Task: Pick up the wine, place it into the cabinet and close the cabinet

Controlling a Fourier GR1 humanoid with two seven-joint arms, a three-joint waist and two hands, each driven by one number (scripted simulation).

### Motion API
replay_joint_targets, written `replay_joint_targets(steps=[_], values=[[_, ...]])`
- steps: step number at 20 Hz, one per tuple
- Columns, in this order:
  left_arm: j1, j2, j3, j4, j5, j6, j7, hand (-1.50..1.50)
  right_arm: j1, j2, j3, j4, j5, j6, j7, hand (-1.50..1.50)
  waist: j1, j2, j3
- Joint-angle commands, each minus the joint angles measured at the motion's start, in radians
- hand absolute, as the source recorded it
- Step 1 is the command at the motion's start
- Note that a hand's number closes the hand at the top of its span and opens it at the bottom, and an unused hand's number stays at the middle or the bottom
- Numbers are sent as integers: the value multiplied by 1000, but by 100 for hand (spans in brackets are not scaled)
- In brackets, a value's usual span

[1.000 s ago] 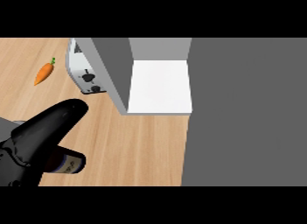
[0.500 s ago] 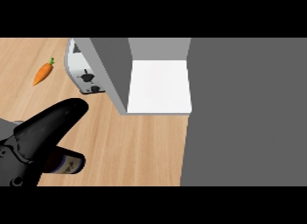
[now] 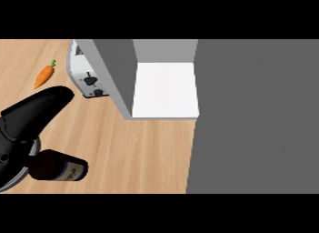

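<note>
Left hand point(image 3: 17, 132): black, at the view's lower left, coming in from the left edge; one long part of it points up and right toward the toaster.
Left hand, state: not holding the wine, whose near end it covers; the fingers are mostly hidden behind the hand's own bulk.
Right hand: shows nowhere in the head view.
Wine point(image 3: 60, 166): dark brown bottle with a pale band of label, in the lower left corner just below the left hand; it lies tilted, its free end pointing right, over the counter and well apart from the cabinet.
Counter point(image 3: 142, 150): light wood grain, filling the left and lower middle of the view.
Cabinet point(image 3: 115, 68): grey-walled, at the upper middle, standing open toward the viewer.
Shelf point(image 3: 165, 88): the white floor inside the cabinet, with nothing on it; the wine is outside it.
Grey panel point(image 3: 262, 113): a flat, plain grey surface covering the whole right side of the view, its left edge meeting the shelf's right edge.
Toaster point(image 3: 87, 75): silver with two dark knobs, touching the cabinet's left wall and partly hidden by it.
Carrot point(image 3: 44, 76): orange with a green top, on the counter near the toaster's left side, apart from the hand.
</note>
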Motion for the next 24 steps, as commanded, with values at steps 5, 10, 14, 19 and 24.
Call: replay_joint_targets(steps=[5,10,14,19,24], values=[[78,0,69,-68,132,-30,127,-150,34,-11,0,-51,31,-9,3,-150,-3,5,-1],[167,0,72,-51,156,-5,101,-150,44,-28,-55,-45,26,5,-30,-150,-5,7,0],[266,0,126,-23,255,71,5,-150,51,-29,-86,-39,25,9,-50,-150,-7,10,-2],[385,0,136,21,309,160,-63,-150,65,-67,-168,-70,-57,42,-23,-150,-11,9,-1],[613,0,119,45,339,292,-207,-150,90,-71,-226,-83,-109,80,-44,-150,-7,10,-1]])
